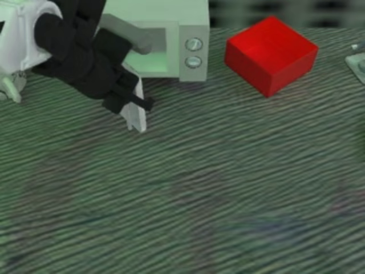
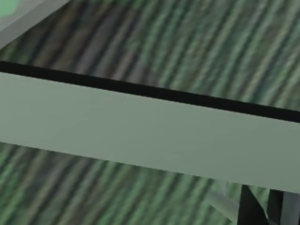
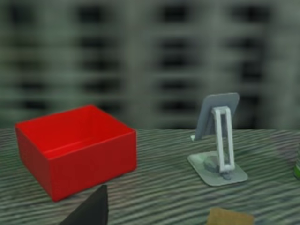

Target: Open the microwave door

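— Where's the small pale grey-white box microwave (image 1: 171,34)?

— At the table's far edge, left of centre from above, two silver knobs on its front; the flat pale door panel (image 1: 137,111) stands swung out, the cavity showing; the black left gripper (image 1: 134,103) sits at the door's outer edge, though I cannot tell whether its fingers grip it.

— And its wrist view?

— Only the door's pale edge (image 2: 150,126), close up; the right wrist view shows a grey phone stand (image 3: 218,140) beside the red cube box (image 1: 271,54).
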